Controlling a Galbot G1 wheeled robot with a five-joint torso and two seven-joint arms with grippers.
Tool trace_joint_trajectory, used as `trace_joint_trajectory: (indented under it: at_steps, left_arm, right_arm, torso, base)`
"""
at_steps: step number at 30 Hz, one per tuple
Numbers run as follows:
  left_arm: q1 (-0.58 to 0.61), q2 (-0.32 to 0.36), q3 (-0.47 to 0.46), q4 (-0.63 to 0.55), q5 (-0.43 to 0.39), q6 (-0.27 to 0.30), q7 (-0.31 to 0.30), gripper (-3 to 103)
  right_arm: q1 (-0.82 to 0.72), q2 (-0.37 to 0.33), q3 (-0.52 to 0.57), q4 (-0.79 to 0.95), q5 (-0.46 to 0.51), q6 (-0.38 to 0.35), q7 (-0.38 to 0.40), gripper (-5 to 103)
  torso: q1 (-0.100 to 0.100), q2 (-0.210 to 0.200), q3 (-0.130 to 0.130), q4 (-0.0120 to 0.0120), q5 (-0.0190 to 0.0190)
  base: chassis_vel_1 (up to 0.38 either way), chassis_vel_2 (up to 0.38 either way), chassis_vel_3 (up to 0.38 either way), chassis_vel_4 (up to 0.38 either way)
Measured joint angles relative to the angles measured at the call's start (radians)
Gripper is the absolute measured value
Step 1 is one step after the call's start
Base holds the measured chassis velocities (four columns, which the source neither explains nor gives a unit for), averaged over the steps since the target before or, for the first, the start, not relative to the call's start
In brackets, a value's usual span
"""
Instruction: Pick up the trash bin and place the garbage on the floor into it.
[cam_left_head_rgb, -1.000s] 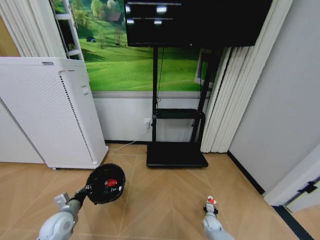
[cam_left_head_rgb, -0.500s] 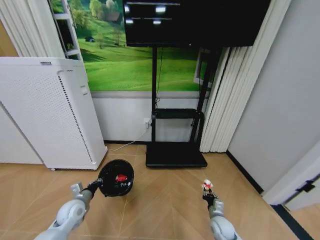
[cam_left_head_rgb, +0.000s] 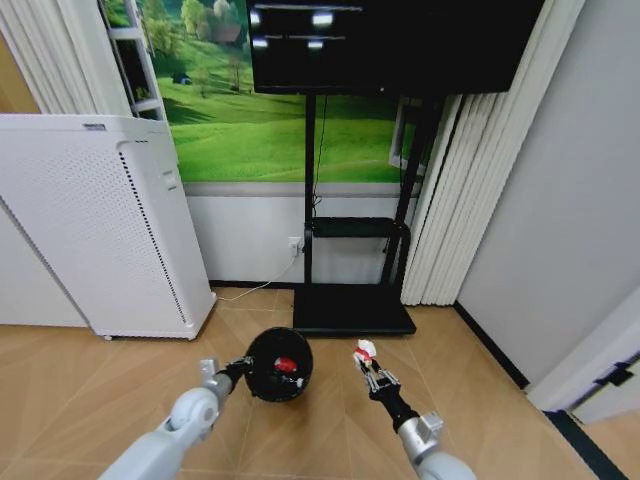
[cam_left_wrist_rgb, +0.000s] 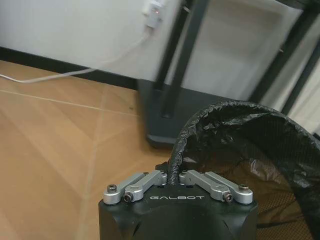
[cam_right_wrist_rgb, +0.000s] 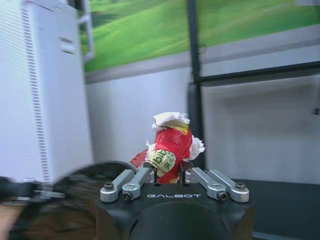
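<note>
Standing against the wall on the robot's left is a tall white perforated air purifier (cam_left_head_rgb: 100, 225), with a black TV stand (cam_left_head_rgb: 352, 300) on the wood floor (cam_left_head_rgb: 330, 400) before a green meadow mural (cam_left_head_rgb: 260, 120). Held off the floor, the black mesh trash bin (cam_left_head_rgb: 278, 364) has its liner-covered rim pinched shut in the left gripper (cam_left_wrist_rgb: 174, 176), and a red wrapper (cam_left_head_rgb: 286, 366) lies inside. Just beside it the right gripper (cam_right_wrist_rgb: 170, 174), marked "GALBOT", is clamped on a crumpled red-and-white wrapper (cam_right_wrist_rgb: 170, 147) with a green round label I can't read.
</note>
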Motion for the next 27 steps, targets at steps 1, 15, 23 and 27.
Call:
trace_joint_trajectory:
  at_steps: [1,15,23,27]
  left_arm:
    - [-0.021,-0.014,0.033,0.01,-0.004,-0.005,-0.002,4]
    - [-0.074,-0.048,0.208,0.035,0.023,-0.027,0.103,4]
    - [0.021,-0.015,0.142,-0.031,0.056,-0.028,0.14,4]
    - [0.059,-0.004,0.093,-0.049,0.068,-0.028,0.143,4]
  right_arm:
    - [0.004,-0.004,-0.02,-0.013,-0.01,0.021,-0.027,22]
    - [0.099,0.043,-0.156,-0.157,-0.124,0.077,-0.099,22]
    - [0.106,0.048,-0.17,-0.183,-0.125,0.071,-0.073,35]
    - [0.106,0.051,-0.169,-0.186,-0.122,0.07,-0.062,51]
  torso:
    - [0.0,0.0,0.0,-0.0003,0.0]
    - [0.0,0.0,0.0,-0.0001,0.0002]
    - [0.0,0.0,0.0,0.0,0.0]
    - [0.0,0.0,0.0,-0.0001,0.0]
  base:
    - [0.0,0.0,0.0,0.0]
    - [0.0,0.0,0.0,0.0]
    - [0.0,0.0,0.0,0.0]
    - [0.0,0.0,0.0,0.0]
